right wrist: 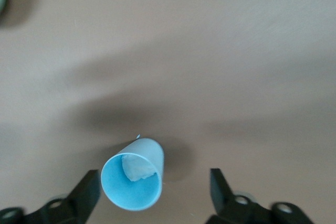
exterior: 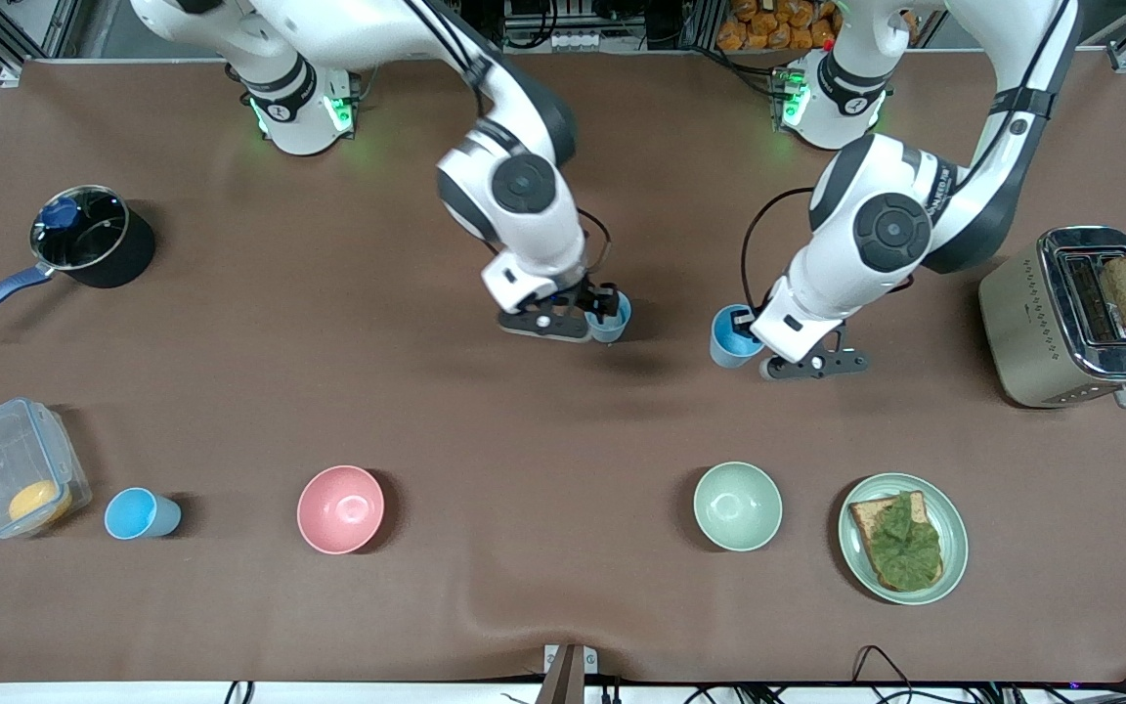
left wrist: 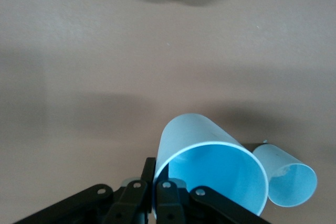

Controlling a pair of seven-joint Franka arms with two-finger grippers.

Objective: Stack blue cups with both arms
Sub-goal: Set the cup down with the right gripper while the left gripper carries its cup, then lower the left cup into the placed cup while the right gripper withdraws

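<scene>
Brown cloth covers the table (exterior: 543, 440), with a toaster (exterior: 1076, 318) near the edge at the left arm's end. At the table's middle, the left gripper (exterior: 747, 329) has its fingers (left wrist: 167, 195) pinched shut on the rim of one blue cup (exterior: 729, 338). The right gripper (exterior: 605, 311) has its fingers spread wide above a second blue cup (right wrist: 132, 180), not touching it. To nest them well, centre the carried cup upright above the standing one, then lower it straight. A third blue cup (exterior: 138, 513) waits near the front edge.
</scene>
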